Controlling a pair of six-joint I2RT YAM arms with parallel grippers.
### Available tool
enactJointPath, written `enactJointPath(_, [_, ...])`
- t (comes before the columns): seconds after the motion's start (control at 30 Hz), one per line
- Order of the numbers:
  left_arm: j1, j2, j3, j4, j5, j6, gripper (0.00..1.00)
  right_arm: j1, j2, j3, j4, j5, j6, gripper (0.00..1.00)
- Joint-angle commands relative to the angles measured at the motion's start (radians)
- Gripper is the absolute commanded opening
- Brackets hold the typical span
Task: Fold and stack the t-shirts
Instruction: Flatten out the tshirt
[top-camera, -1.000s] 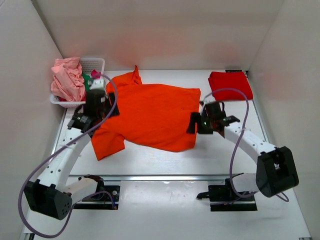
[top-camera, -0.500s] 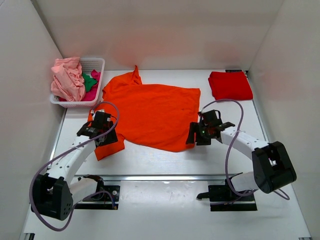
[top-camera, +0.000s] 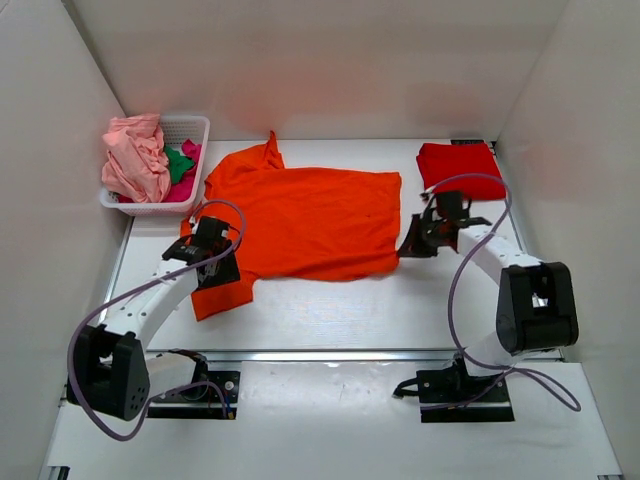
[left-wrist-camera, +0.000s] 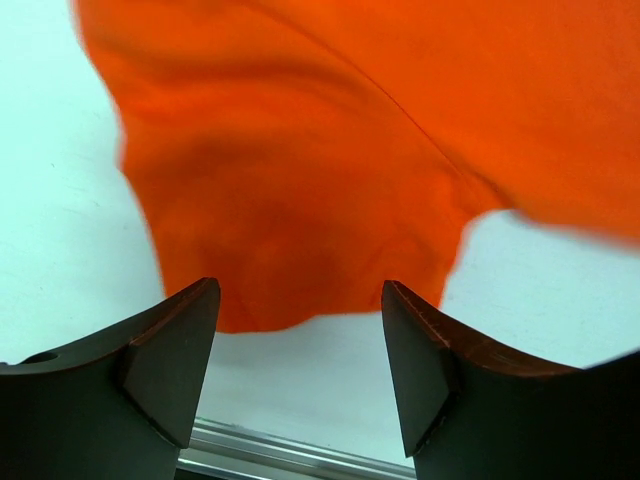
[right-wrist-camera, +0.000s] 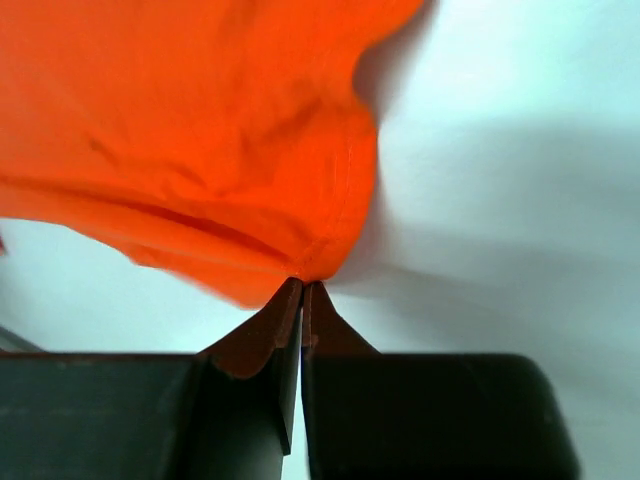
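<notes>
White mesh basket (top-camera: 197, 130) at upper left of the frame, sits close against the pale left wall (top-camera: 50, 150). White table (top-camera: 330, 320) across the middle, boxed in at left, back and right. Silver rail (top-camera: 330, 355) along the table's near edge, lower centre.

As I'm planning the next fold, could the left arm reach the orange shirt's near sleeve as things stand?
Probably yes: the left gripper hangs open right above the sleeve, and nothing lies between them.
</notes>
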Motion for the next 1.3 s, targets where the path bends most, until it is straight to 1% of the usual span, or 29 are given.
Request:
enactJointPath(0.0, [0.011,0.003,0.055,0.026,-0.011,0.004,0.76,-0.114,-0.023,0.097,-0.007,-0.06,-0.057,0.0])
enactJointPath(0.13, [-0.008,0.039,0.063,0.032,-0.014,0.001,0.77,-0.146,0.106,0.246,-0.063,-0.037,-0.1,0.0])
enactJointPath(0.2, [-0.01,0.055,0.063,0.039,-0.019,0.0,0.78,-0.143,0.173,0.278,-0.035,-0.04,-0.094,0.0])
enactJointPath(0.23, [-0.016,0.052,0.062,0.038,-0.019,-0.002,0.78,-0.164,0.184,0.293,-0.012,-0.046,-0.087,0.0])
enactJointPath(0.27, [-0.013,0.049,0.057,0.041,-0.01,-0.002,0.77,-0.175,0.209,0.3,0.001,-0.046,-0.081,0.08])
enactJointPath(0.3, [-0.016,0.055,0.054,0.043,-0.007,0.001,0.78,-0.18,0.233,0.313,0.012,-0.054,-0.074,0.13])
enactJointPath(0.33, [-0.019,0.058,0.051,0.038,0.001,0.0,0.77,-0.175,0.244,0.33,0.011,-0.046,-0.077,0.24])
enactJointPath(0.37, [-0.027,0.058,0.048,0.024,0.004,0.003,0.78,-0.172,0.249,0.332,0.005,-0.045,-0.076,0.28])
enactJointPath(0.4, [-0.044,0.059,0.04,0.021,0.01,0.001,0.78,-0.171,0.256,0.334,-0.009,-0.028,-0.079,0.3])
enactJointPath(0.43, [-0.044,0.059,0.036,0.012,0.015,-0.003,0.78,-0.168,0.25,0.327,-0.002,-0.011,-0.09,0.31])
enactJointPath(0.53, [-0.096,0.069,0.016,-0.008,0.047,-0.028,0.78,-0.163,0.229,0.291,0.015,0.02,-0.093,0.33])
enactJointPath(0.63, [-0.14,0.09,-0.003,-0.036,0.065,-0.06,0.77,-0.162,0.207,0.283,0.002,0.038,-0.097,0.37])
enactJointPath(0.77, [-0.145,0.118,-0.047,-0.075,0.095,-0.103,0.74,-0.169,0.164,0.266,-0.029,0.06,-0.108,0.4])
enactJointPath(0.93, [-0.154,0.076,-0.096,-0.094,0.078,-0.175,0.71,-0.179,0.097,0.205,-0.018,0.041,-0.105,0.41])
enactJointPath(0.97, [-0.145,0.066,-0.092,-0.094,0.101,-0.189,0.71,-0.175,0.088,0.208,-0.024,0.041,-0.104,0.41])
enactJointPath(1.0, [-0.136,0.055,-0.108,-0.089,0.131,-0.204,0.71,-0.172,0.08,0.203,-0.027,0.041,-0.102,0.4])
enactJointPath(1.07, [-0.136,0.041,-0.142,-0.054,0.133,-0.241,0.7,-0.171,0.068,0.192,-0.021,0.029,-0.097,0.41])
enactJointPath(1.17, [-0.136,0.061,-0.171,-0.019,0.141,-0.263,0.7,-0.171,0.049,0.177,-0.015,0.012,-0.094,0.41])
enactJointPath(1.2, [-0.134,0.084,-0.171,0.007,0.132,-0.275,0.69,-0.172,0.045,0.174,-0.011,0.009,-0.096,0.4])
enactJointPath(1.27, [-0.153,0.107,-0.179,0.044,0.11,-0.286,0.62,-0.171,0.042,0.171,-0.008,0.009,-0.093,0.4])
